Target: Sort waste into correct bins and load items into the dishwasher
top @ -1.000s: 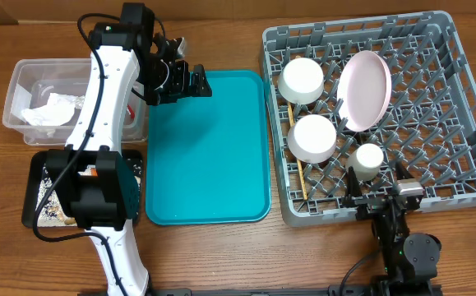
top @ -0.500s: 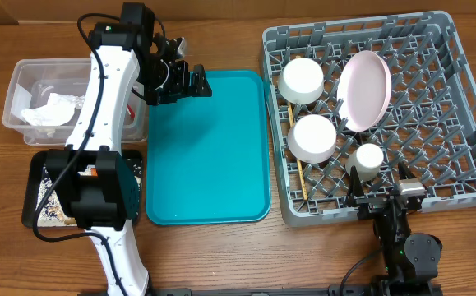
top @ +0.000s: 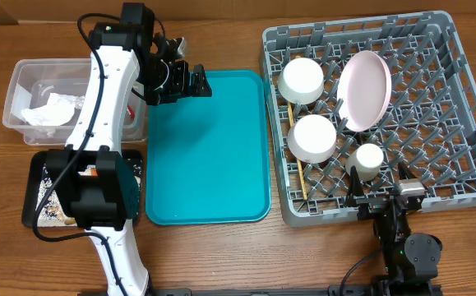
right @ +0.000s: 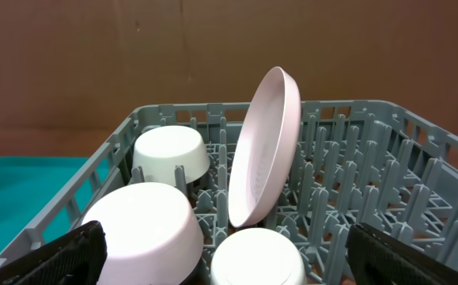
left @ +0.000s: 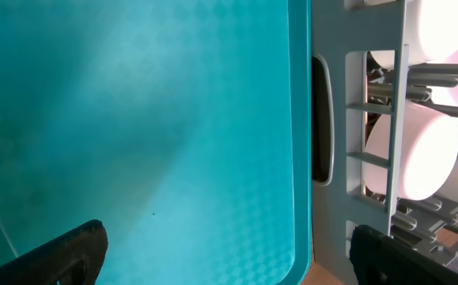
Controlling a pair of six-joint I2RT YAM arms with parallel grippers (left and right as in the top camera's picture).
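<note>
The grey dish rack (top: 435, 16) holds the upright pale pink plate (top: 363, 90), two upturned white bowls (top: 302, 80) (top: 314, 137), the small cup (top: 369, 158) and the chopsticks (top: 300, 168) along its left side. My right gripper (top: 377, 187) is open and empty at the rack's front edge, just before the cup (right: 256, 257); the plate (right: 264, 146) stands behind it. My left gripper (top: 192, 82) is open and empty over the teal tray's far left corner. The clear tub (top: 16, 78) holds the white napkin (top: 48, 111). The black tray (top: 32, 177) holds beige food scraps (top: 53, 207), partly hidden by the left arm.
The bare teal tray (top: 209, 148) lies between the bins and the rack; it fills the left wrist view (left: 134, 119), with the rack's wall (left: 335, 142) to its right. The left arm's white links cross over the black tray and the tub's right end.
</note>
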